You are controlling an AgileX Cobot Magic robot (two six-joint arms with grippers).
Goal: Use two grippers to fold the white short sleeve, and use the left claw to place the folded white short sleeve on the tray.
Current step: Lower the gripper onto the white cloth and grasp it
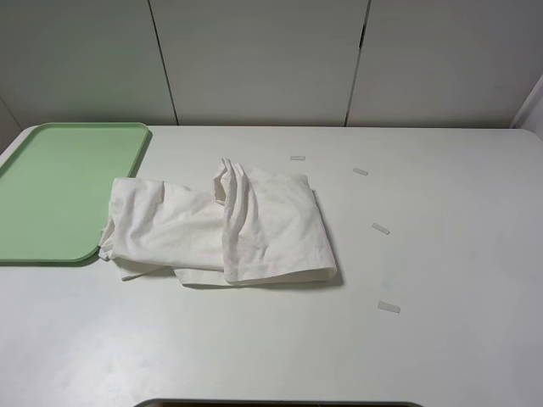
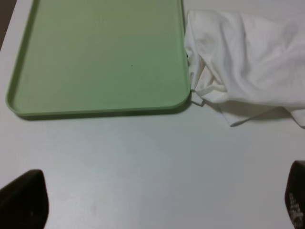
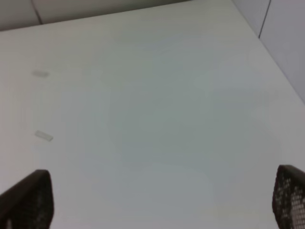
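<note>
The white short sleeve [image 1: 225, 225] lies crumpled and partly folded on the white table, its left edge touching the right rim of the pale green tray [image 1: 51, 191]. The left wrist view shows the tray [image 2: 100, 57] with nothing on it and the shirt [image 2: 248, 62] beside its corner. My left gripper [image 2: 162, 205] is open, its black fingertips [image 2: 24, 198] wide apart over bare table, short of the tray and shirt. My right gripper [image 3: 162, 200] is also open over bare table, with nothing between its fingertips [image 3: 290, 195]. Neither gripper appears in the exterior high view.
Small pale tape strips [image 1: 380, 229] lie on the table to the right of the shirt, two of them also in the right wrist view [image 3: 44, 136]. A panelled wall [image 1: 271, 59] stands behind the table's far edge.
</note>
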